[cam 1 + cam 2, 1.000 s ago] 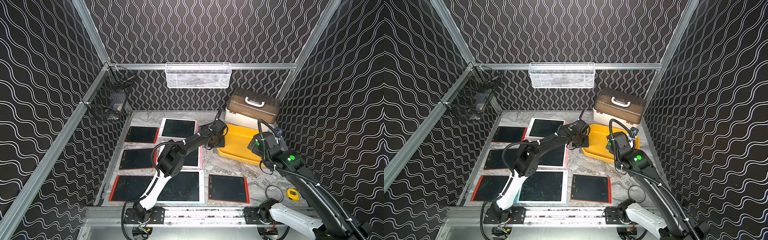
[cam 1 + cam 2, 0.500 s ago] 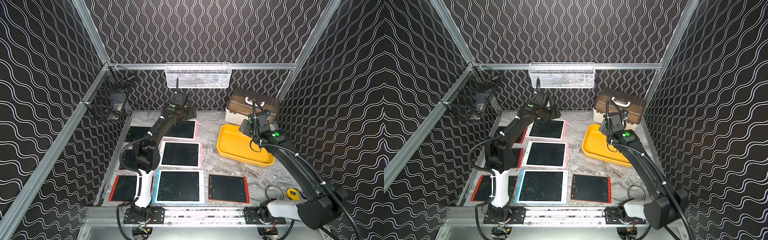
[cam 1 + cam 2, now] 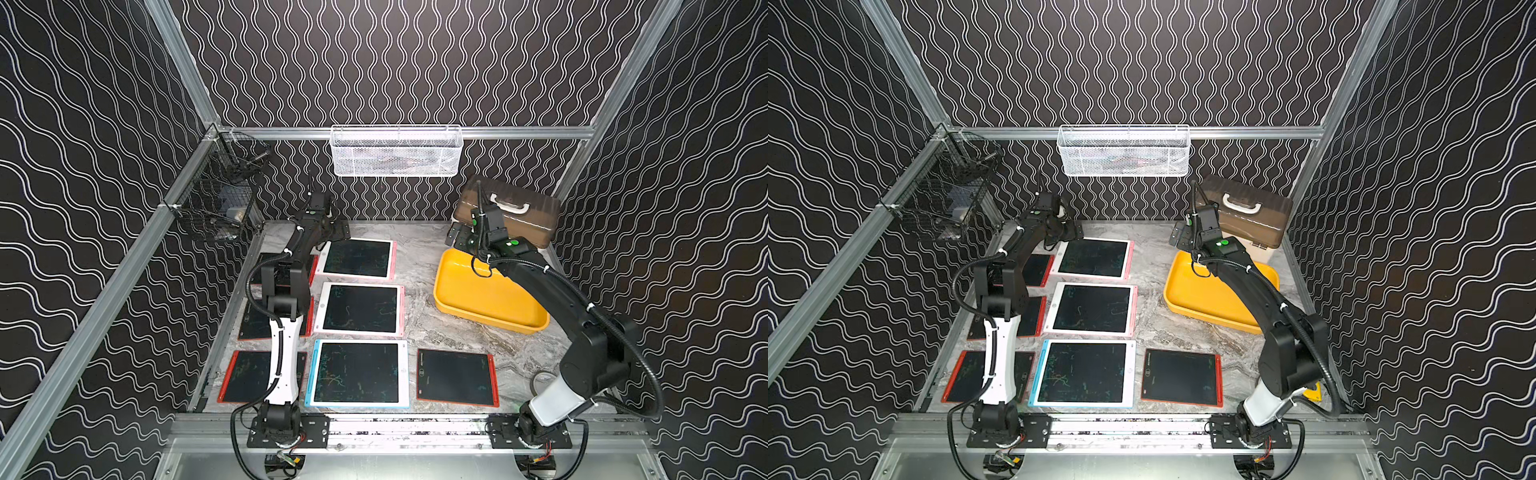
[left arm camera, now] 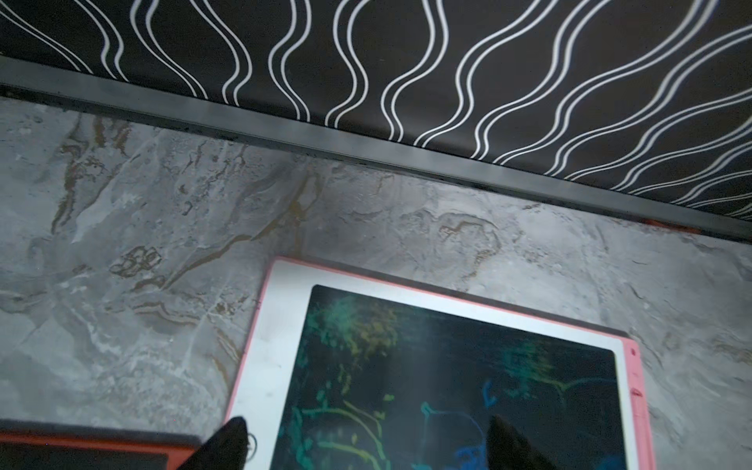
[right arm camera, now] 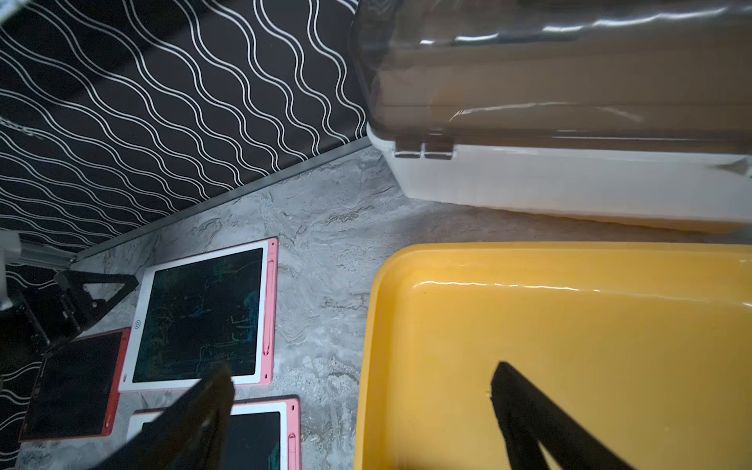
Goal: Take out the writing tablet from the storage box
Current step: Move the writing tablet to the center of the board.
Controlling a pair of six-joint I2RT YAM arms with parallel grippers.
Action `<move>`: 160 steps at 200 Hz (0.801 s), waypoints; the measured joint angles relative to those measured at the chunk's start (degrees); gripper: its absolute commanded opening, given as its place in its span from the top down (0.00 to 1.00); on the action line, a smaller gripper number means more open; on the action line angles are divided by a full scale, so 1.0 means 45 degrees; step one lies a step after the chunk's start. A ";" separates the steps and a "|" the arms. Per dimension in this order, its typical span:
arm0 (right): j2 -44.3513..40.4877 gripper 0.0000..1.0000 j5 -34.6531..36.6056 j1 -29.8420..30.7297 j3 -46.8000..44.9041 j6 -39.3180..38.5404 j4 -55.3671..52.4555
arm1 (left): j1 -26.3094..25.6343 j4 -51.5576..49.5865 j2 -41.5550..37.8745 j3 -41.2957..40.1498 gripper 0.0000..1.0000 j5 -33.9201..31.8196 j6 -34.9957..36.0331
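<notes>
Top views: the grey marble-pattern bench (image 3: 419, 266) is walled on three sides. I see a bare lane running front to back between the tablet columns and the storage box (image 3: 478, 295).

The box is glossy yellow plastic, shallow, with rounded corners and a rolled rim. It sits skewed at the right, its far edge near the cream case (image 3: 519, 216) with a narrow gap between them.

The writing tablet (image 3: 358, 258) has a white face, pink frame and dark scribbled screen. It lies flat on the bench outside the box, far centre, with a bare strip between it and the back wall.

The left arm reaches deep, elbow raised. The left tool (image 4: 368, 431) hangs over the tablet's left end, jaws spread, gripping nothing.

The right arm stretches across the box. The right tool (image 5: 362, 372) is above the box's far-left corner, jaws spread wide and empty, one finger over the yellow floor and the other out over the bench.
</notes>
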 measured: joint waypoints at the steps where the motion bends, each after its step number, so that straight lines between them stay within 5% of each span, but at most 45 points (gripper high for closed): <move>1: 0.0015 0.00 -0.0010 0.0000 0.0015 0.0000 0.0000 | 0.0005 0.0010 0.0024 0.0019 0.04 -0.0010 0.0000; 74: 0.1336 0.00 0.0029 0.0049 0.1515 0.0092 -0.0384 | 0.0515 0.0442 0.1375 0.0568 0.03 -0.1010 0.0296; 160: 0.1409 0.00 0.0520 0.0049 0.1413 0.0238 -0.0865 | 0.0403 0.1812 0.0772 -0.1282 0.05 -0.0418 0.0160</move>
